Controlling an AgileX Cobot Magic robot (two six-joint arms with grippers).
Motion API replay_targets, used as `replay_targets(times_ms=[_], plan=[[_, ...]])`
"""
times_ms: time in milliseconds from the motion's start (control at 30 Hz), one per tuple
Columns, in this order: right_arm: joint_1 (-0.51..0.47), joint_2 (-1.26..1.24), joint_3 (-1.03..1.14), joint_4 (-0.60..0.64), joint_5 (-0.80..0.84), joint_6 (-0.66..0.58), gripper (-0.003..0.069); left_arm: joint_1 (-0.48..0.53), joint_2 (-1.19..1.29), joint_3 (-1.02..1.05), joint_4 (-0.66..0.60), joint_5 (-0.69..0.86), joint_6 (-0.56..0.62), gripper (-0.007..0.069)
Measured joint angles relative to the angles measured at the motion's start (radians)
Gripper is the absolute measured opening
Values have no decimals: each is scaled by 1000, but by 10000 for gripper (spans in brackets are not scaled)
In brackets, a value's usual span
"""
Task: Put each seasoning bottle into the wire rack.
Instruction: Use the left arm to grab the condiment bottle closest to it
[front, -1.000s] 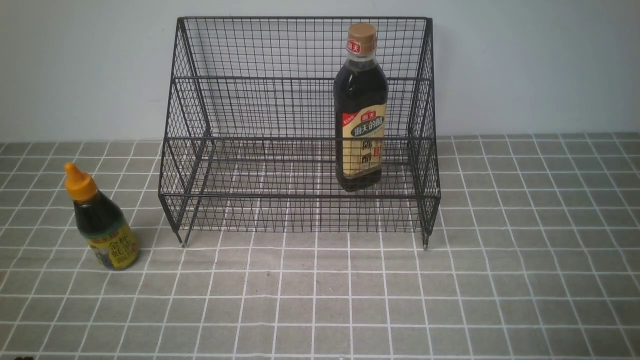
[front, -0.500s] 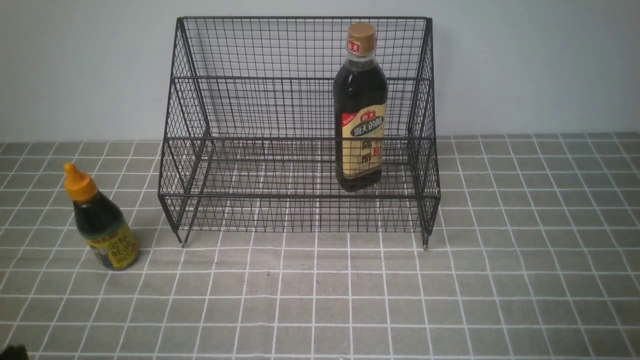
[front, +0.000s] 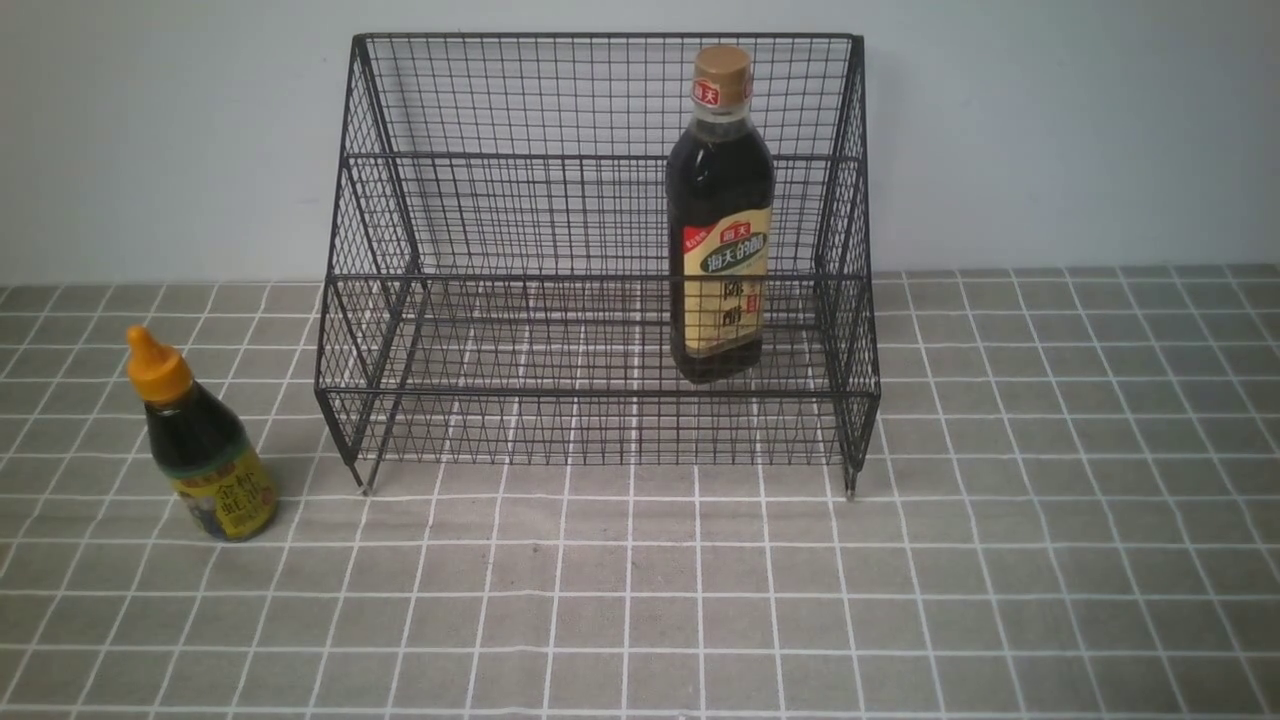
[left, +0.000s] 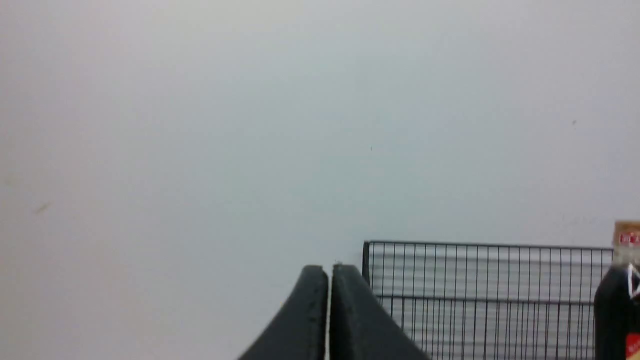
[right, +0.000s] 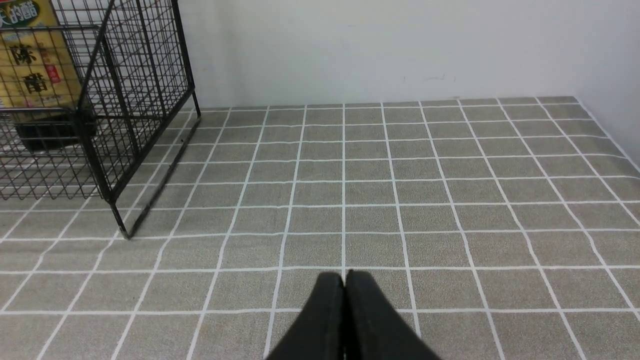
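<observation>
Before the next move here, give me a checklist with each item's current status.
1. Tall bottle upright inside the wire rack: ok.
2. Short bottle in the rack: not ok, stands on the table left of it.
3. Short bottle upright, unobstructed: ok.
4. Left gripper open for grasping: not ok, shut.
5. Right gripper empty: ok, shut on nothing.
6. Free room in the rack: ok.

I see my right claw (right: 344, 274), tips pressed together w/ nothing btwn them, over the grey tiled surface (right: 425, 200), well apart from the wire rack (right: 135, 75) corner, tall bottle (right: 35, 65) standing inside its mesh, pale wall (right: 375, 45) behind.
</observation>
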Motion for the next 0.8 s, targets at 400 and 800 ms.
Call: replay_targets(times_ms=[400, 800], plan=[[0, 0, 0, 0, 0, 0, -13, 0, 435, -105, -1, -1, 0, -4], [0, 0, 0, 0, 0, 0, -13, 0, 958, -324, -6, -143, 38, 262]])
